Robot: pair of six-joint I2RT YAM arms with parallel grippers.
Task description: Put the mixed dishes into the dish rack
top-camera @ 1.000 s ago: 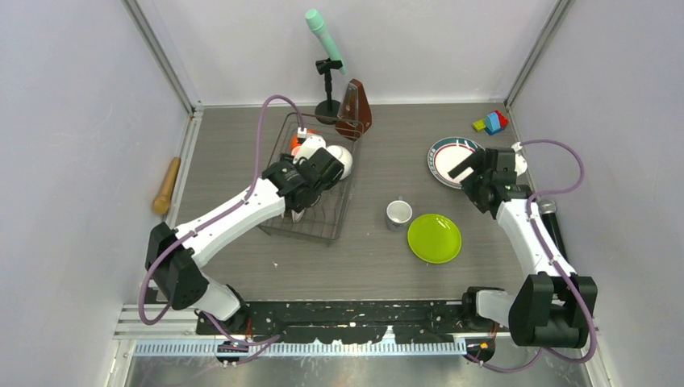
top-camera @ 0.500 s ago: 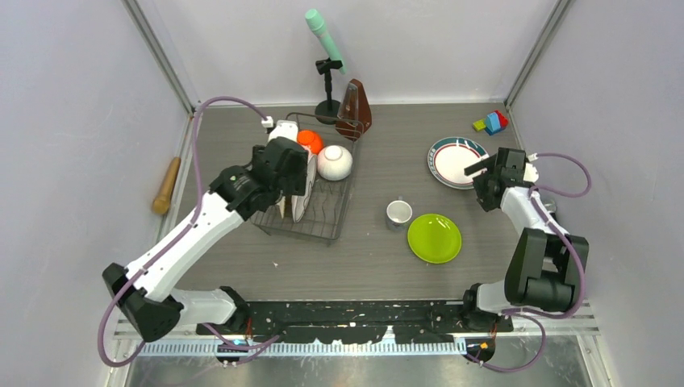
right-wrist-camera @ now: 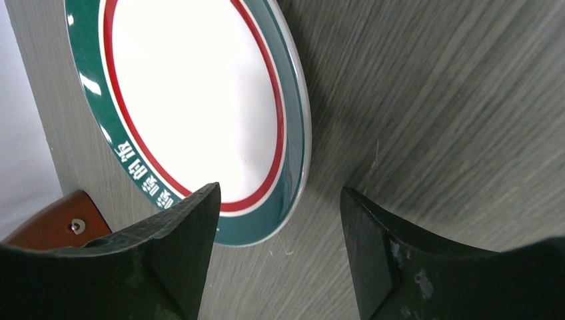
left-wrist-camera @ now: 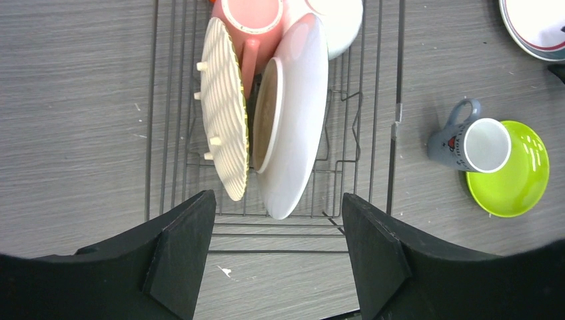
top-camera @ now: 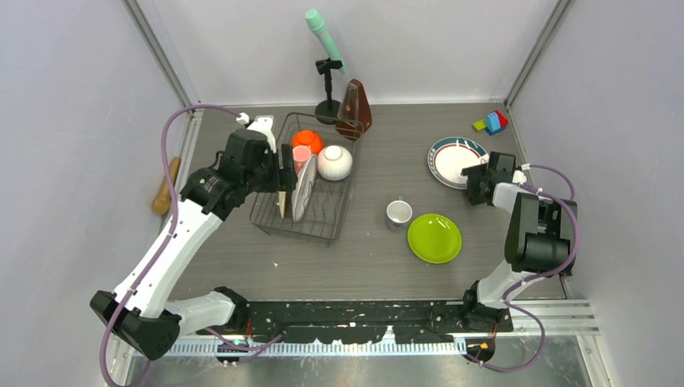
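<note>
The dish rack (top-camera: 266, 218) (left-wrist-camera: 373, 133) holds a tan woven plate (left-wrist-camera: 223, 120) and a plain white plate (left-wrist-camera: 296, 133) on edge. Behind them sit a pink mug (left-wrist-camera: 252, 17), an orange bowl (top-camera: 306, 140) and a white bowl (top-camera: 334, 162). My left gripper (left-wrist-camera: 276, 200) (top-camera: 282, 171) hovers open over the rack's left near side, nothing between its fingers. A small cup (top-camera: 398, 213) stands beside the lime-green plate (top-camera: 434, 238). My right gripper (right-wrist-camera: 280, 190) (top-camera: 472, 179) is open, low at the edge of the white plate with red-green rim (right-wrist-camera: 193, 100) (top-camera: 452, 159).
A brown metronome (top-camera: 354, 109) and a teal microphone on a stand (top-camera: 326, 40) stand just behind the rack. Toy blocks (top-camera: 492, 122) lie in the far right corner. A wooden roller (top-camera: 165, 184) lies along the left wall.
My left arm rose over the rack, jaws widening, leaving the white plate standing there. My right gripper dropped to the rimmed plate's edge and its jaws narrowed.
</note>
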